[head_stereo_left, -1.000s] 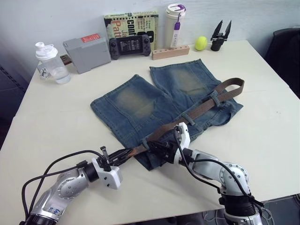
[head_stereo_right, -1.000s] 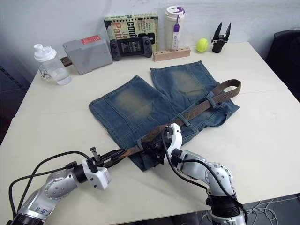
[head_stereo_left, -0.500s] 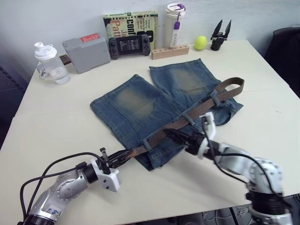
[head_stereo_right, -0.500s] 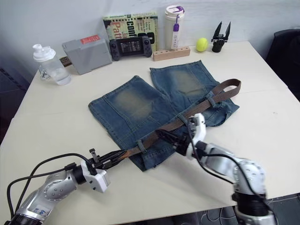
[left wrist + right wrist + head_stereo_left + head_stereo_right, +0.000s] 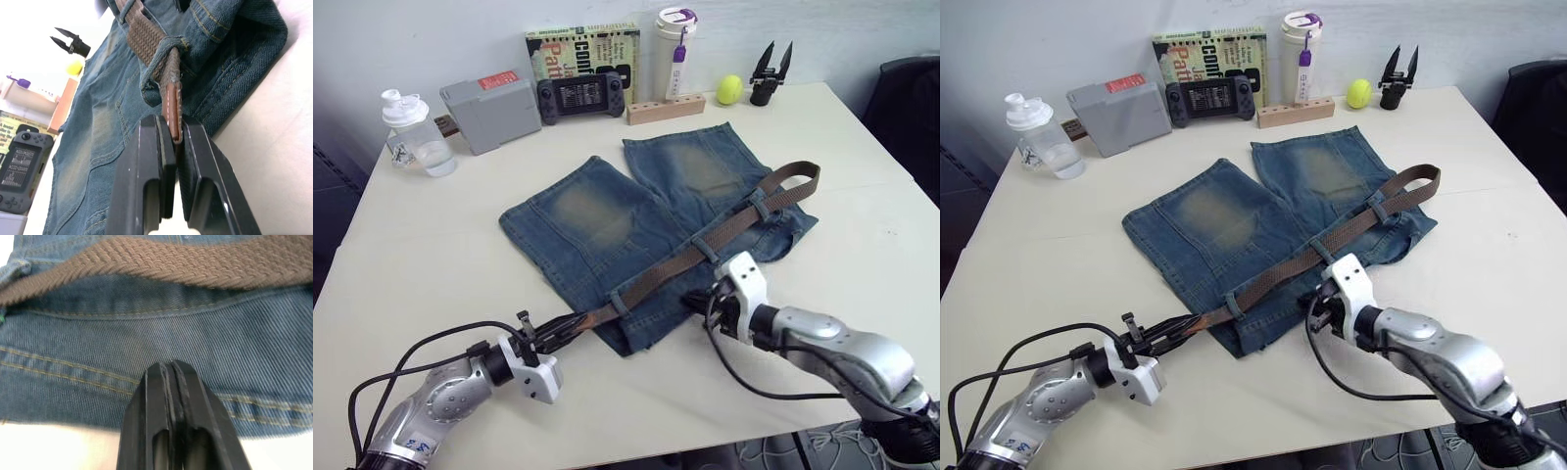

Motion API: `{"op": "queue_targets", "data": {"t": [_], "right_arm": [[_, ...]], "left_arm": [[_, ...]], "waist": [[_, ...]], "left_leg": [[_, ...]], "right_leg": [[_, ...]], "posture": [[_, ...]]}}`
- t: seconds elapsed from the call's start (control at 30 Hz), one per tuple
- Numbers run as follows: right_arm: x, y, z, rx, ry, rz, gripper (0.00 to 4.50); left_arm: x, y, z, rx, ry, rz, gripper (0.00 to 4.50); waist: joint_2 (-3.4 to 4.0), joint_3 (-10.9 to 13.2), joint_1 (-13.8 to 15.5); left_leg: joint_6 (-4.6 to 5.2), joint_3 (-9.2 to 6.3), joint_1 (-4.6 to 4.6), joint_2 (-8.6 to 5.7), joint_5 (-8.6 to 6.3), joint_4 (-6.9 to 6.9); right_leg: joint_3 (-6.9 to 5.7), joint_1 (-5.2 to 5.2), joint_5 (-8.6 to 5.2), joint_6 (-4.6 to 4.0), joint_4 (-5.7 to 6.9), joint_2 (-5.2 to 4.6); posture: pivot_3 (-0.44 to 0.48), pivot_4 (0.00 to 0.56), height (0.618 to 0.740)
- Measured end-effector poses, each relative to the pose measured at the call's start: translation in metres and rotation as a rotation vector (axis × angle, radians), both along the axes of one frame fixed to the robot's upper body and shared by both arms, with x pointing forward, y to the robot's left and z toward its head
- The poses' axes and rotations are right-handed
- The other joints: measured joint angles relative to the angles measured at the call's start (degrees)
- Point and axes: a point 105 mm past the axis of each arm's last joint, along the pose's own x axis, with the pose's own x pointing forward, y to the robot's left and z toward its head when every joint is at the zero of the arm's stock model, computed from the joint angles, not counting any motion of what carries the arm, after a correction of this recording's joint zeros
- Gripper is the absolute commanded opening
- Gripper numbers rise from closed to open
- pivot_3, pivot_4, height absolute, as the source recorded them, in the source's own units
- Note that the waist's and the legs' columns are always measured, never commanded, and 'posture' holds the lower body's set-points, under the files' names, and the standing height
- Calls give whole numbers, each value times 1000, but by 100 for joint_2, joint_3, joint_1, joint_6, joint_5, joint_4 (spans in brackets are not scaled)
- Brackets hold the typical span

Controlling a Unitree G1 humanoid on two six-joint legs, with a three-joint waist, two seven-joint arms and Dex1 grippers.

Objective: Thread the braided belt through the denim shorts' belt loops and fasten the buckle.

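Observation:
The denim shorts [image 5: 636, 220] lie flat at the table's middle, waistband toward me. The braided belt [image 5: 724, 230] runs along the waistband through three belt loops [image 5: 705, 247], and its far end folds over past the right edge of the shorts. My left gripper [image 5: 568, 329] is shut on the belt's brown leather tip [image 5: 172, 115], just past the leftmost loop [image 5: 166, 54]. My right gripper [image 5: 169, 369] is shut on nothing, its tips against the denim just below the belt, near the waistband's middle [image 5: 703, 299]. The buckle is hidden.
Along the table's back edge stand a clear bottle [image 5: 411, 132], a grey box [image 5: 494, 106], a handheld console [image 5: 579, 93], a book [image 5: 582, 49], a wooden block [image 5: 666, 106], a white tumbler [image 5: 675, 44], a yellow ball [image 5: 731, 89] and a spare black gripper [image 5: 767, 73].
My right gripper has drawn back from the leftmost loop and moved right along the waistband to its middle. The left gripper keeps hold of the belt tip.

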Motion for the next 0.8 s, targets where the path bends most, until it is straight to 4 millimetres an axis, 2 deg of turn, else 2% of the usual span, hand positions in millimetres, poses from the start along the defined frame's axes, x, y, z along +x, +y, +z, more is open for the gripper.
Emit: {"op": "queue_targets", "data": {"t": [0.13, 0.3, 0.5, 0.6, 0.7, 0.8], "right_arm": [[2, 6, -2, 36, 23, 0, 20], [4, 15, -1, 73, 46, 26, 20], [7, 19, -3, 79, 57, 27, 20], [7, 21, -3, 88, 63, 32, 0], [8, 22, -2, 101, 72, 25, 0], [10, 19, -2, 101, 81, 14, 0]], "left_arm": [[-25, 58, -7, 137, 20, 48, 0], [-67, 157, -16, 374, 159, 209, 0], [-92, 213, -11, 507, 213, 358, 0], [-97, 222, -12, 502, 203, 411, 1255], [-92, 220, -5, 452, 170, 424, 2626], [-83, 216, 2, 411, 129, 427, 3714]], "waist": [[-7, -10, -23], [-10, -14, -96], [-36, -28, -109], [-43, -32, -123], [-43, -32, -110], [-45, -33, -94]], "left_leg": [[-11, 39, 70, 23, -9, -58], [-37, 74, 96, 58, -12, -94], [-37, 121, 146, 56, -13, -115], [-38, 157, 180, 58, -12, -146], [-42, 163, 183, 54, -10, -151], [-41, 168, 184, 41, -9, -151]], "right_leg": [[-9, 18, -21, -37, 1, -1], [-26, -6, -46, -81, 42, 28], [-39, -2, -48, -85, 65, 16], [-40, -2, -51, -91, 70, 8], [-51, -10, -53, -95, 81, -6], [-88, -10, -53, -95, 90, -54]], "posture": [[0, 150, 720], [0, 150, 720], [0, 150, 720], [0, 150, 720], [0, 150, 720], [0, 150, 720]]}}
